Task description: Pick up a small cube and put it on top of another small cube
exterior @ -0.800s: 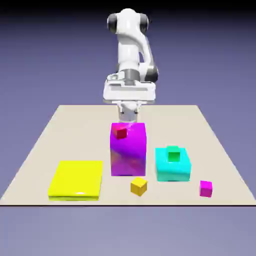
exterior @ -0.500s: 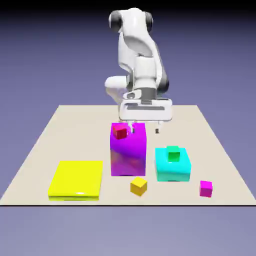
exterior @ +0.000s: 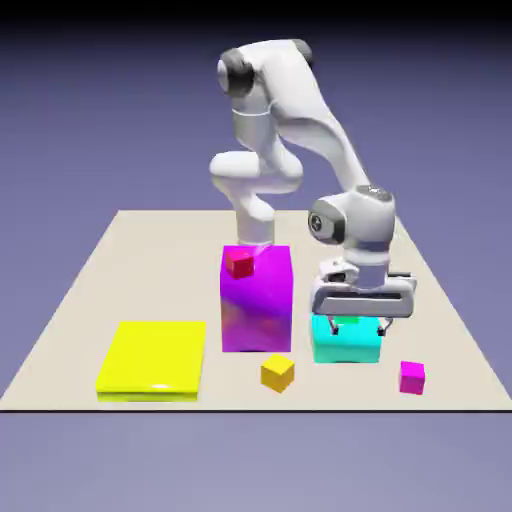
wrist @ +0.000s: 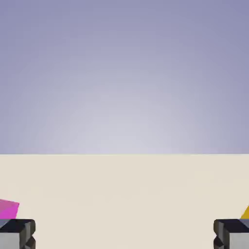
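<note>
The exterior view shows the pink cube [exterior: 411, 378] sitting flat on the table [exterior: 150, 290], close to the front edge, toward the exterior view's right; one face points nearly straight at the camera, turned slightly, with the top face level; its sides look about equal, so no long axis stands out.

The pincer [exterior: 358, 328] points down over the cyan block [exterior: 347, 342], its tips spread wide and released; a sliver of the green cube [exterior: 346, 320] shows below the hand, the rest hidden. The pink cube lies lower than the pincer, nearer the camera and off to the exterior view's right, apart from both tips.

In the hand view the pink cube shows at the left edge, cut off by the frame, just above the left tip in the picture and outside the gap; a corner of the yellow cube [exterior: 278, 373] shows at the right edge.
</note>
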You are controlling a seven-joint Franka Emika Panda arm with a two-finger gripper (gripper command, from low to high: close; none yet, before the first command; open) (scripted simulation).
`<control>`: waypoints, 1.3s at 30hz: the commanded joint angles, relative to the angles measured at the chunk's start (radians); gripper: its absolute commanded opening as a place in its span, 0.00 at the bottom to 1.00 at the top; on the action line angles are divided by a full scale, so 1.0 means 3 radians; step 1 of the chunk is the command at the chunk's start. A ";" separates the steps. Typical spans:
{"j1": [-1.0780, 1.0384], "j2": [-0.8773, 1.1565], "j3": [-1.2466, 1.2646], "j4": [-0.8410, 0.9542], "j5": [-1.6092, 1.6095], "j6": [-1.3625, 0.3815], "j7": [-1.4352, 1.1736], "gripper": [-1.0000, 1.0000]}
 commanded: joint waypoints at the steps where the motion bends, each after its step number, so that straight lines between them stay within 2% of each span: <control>1: -0.0022 0.0121 0.0078 0.0080 -0.0053 -0.0071 0.0106 0.50; 13: -0.0269 0.1514 0.0973 0.0997 -0.0669 -0.0890 0.1322 0.50; 18: -0.0019 0.1887 0.0630 0.1042 -0.0963 -0.0542 0.1471 0.50; 19: -0.0019 0.1887 0.0630 0.1042 -0.0964 -0.0542 0.1471 0.00; 20: -0.0019 0.1887 0.0630 0.1042 -0.0964 -0.0542 0.1471 0.00; 23: -0.0262 0.1525 0.0963 0.0998 -0.0677 -0.0880 0.1326 0.00; 39: -0.0827 -0.0408 -0.0275 -0.0454 0.1402 -0.0376 -0.0036 0.00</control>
